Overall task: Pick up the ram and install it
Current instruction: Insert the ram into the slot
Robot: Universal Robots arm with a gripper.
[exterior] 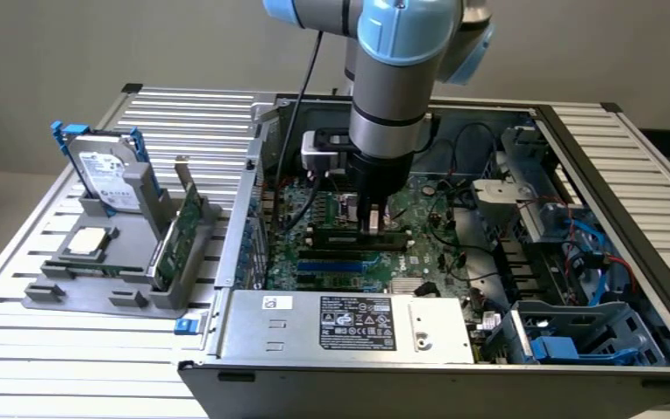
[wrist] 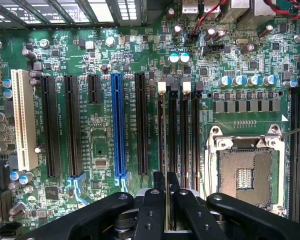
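**Setting.** Slatted metal bench (exterior: 32, 349) before a plain pale wall. It carries one open computer case (exterior: 311, 380), with its motherboard (wrist: 100, 145) facing up.

**Count.**
- Robot arm (exterior: 393, 87): 1, reaching down into the case.
- End effector (wrist: 167, 182): 1.
- Ram (wrist: 167, 210): 1.
- Memory slots (wrist: 196, 135): 4, side by side under the gripper; two have white end latches. More lie beyond the processor socket.
- Blue expansion slot (wrist: 117, 125): 1.
- White expansion slot (wrist: 22, 120): 1.
- Bare processor socket (wrist: 247, 177): 1, just beside the memory slots.
- Power supply (exterior: 352, 319): 1, along the near wall of the case.
- Grey fixture (exterior: 91, 292): 1, on the bench at the exterior view's left of the case. It holds one upright hard drive (exterior: 108, 179) with blue rails, one green expansion card (exterior: 178, 236) on edge, and one square chip package (exterior: 87, 243) lying flat.

**Ram, orientation.** It stands on edge with its thin top edge toward the wrist camera. The long axis is parallel to the memory slots and the blue slot, running across the exterior view from left to right. It sits over the bank of memory slots, mid-board. Whether it is seated in a slot cannot be told.

**End effector.** The gap is narrow. The two black fingers (wrist: 155, 205) are clamped on the ram's flat faces, one on each side, gripping it near mid-length.
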